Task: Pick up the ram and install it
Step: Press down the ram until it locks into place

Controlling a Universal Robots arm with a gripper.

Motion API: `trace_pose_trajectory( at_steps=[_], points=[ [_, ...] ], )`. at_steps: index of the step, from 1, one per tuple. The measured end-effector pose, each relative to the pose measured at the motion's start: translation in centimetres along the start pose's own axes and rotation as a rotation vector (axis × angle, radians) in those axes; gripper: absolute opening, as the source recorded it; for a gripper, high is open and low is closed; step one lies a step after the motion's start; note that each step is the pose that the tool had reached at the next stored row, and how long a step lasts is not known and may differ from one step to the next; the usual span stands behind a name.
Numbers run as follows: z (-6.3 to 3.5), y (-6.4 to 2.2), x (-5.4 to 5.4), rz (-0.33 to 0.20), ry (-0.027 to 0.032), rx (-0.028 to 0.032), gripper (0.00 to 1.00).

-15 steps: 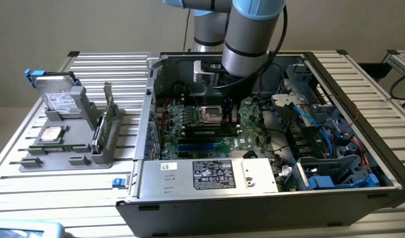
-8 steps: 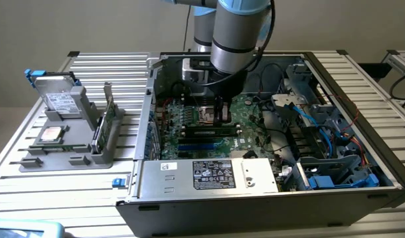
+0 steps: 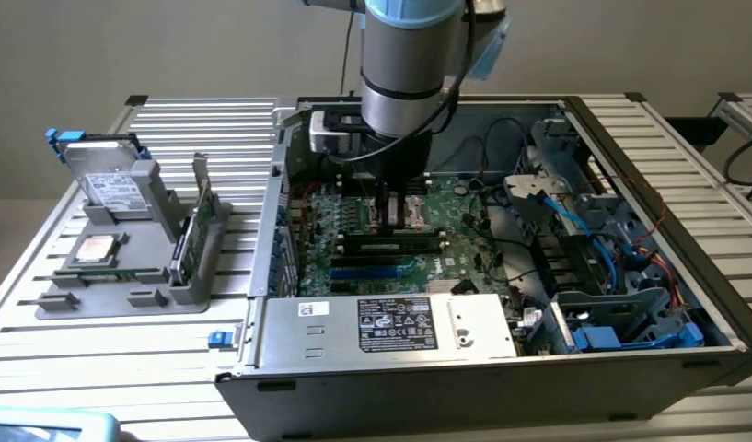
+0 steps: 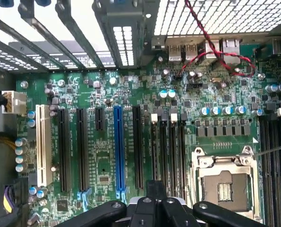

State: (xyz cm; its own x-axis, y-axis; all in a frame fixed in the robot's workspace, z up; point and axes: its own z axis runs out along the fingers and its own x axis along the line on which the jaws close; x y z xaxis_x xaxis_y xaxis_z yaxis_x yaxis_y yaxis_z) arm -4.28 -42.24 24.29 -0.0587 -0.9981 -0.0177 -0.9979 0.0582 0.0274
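A narrow green strip that I take for the ram (image 3: 106, 273) lies flat in the grey fixture (image 3: 130, 300), just in front of the silver processor chip (image 3: 97, 247), at the exterior view's left. My gripper (image 3: 396, 219) is far from it, inside the open computer case and hanging low over the motherboard (image 3: 456, 207). In the wrist view the gripper (image 4: 155, 185) looks shut with nothing between its fingers. It hovers over the row of black memory slots (image 4: 167, 146) beside the bare processor socket (image 4: 224, 187).
The fixture also holds a hard drive (image 3: 111, 184) and an upright green card with a metal bracket (image 3: 194, 235). Inside the case, a power supply (image 3: 388, 322) fills the near side. Blue and black cables (image 3: 572, 230) crowd the exterior view's right. Case walls surround the motherboard.
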Motion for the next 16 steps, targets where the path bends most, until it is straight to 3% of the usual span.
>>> trace_pose_trajectory(
  at_steps=[9, 12, 16],
  points=[
    [0.85, 2.84, -0.2, -0.001, -0.0027, 0.0466, 0.11],
    [1.29, 3.21, -0.3, -0.001, -0.0030, 0.0540, 0.11],
    [1.94, 3.22, -0.5, -0.007, -0.0014, 0.0553, 0.11]
  ],
)
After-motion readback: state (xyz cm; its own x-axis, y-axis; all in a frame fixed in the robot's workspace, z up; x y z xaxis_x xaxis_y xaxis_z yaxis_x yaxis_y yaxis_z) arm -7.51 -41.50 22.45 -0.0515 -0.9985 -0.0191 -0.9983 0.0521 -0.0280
